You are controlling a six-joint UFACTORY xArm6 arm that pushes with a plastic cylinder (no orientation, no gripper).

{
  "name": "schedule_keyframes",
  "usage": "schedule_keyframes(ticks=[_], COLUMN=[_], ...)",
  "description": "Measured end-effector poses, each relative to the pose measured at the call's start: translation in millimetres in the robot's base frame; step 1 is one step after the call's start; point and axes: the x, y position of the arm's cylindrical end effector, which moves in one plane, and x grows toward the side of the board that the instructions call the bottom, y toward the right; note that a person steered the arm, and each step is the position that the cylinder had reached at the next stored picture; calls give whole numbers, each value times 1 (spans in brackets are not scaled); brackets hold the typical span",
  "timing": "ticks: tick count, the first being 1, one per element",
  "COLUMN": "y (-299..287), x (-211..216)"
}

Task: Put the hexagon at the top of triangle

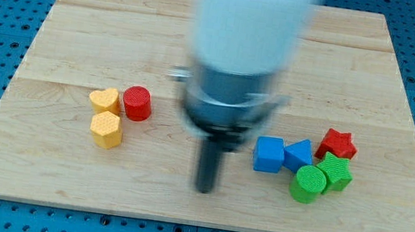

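Observation:
The yellow hexagon (106, 129) lies at the board's left, just below a yellow heart-like block (104, 100). The blue triangle (298, 154) lies at the right, touching a blue cube (269, 154) on its left. My tip (204, 189) is on the board between the two groups, right of the hexagon and left of and slightly below the blue cube, touching no block. The arm above it is blurred.
A red cylinder (137, 103) sits right of the yellow heart-like block. A red star (337, 144), a green cylinder (310, 184) and another green block (336, 174) crowd the triangle's right and lower side. The wooden board (83, 17) ends near the view's bottom.

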Motion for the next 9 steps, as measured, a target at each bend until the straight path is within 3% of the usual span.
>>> schedule_keyframes(ticks=[1, 3, 4, 5, 6, 7, 9], y=[-111, -150, -72, 63, 96, 90, 141], x=[-12, -51, -74, -81, -83, -90, -157])
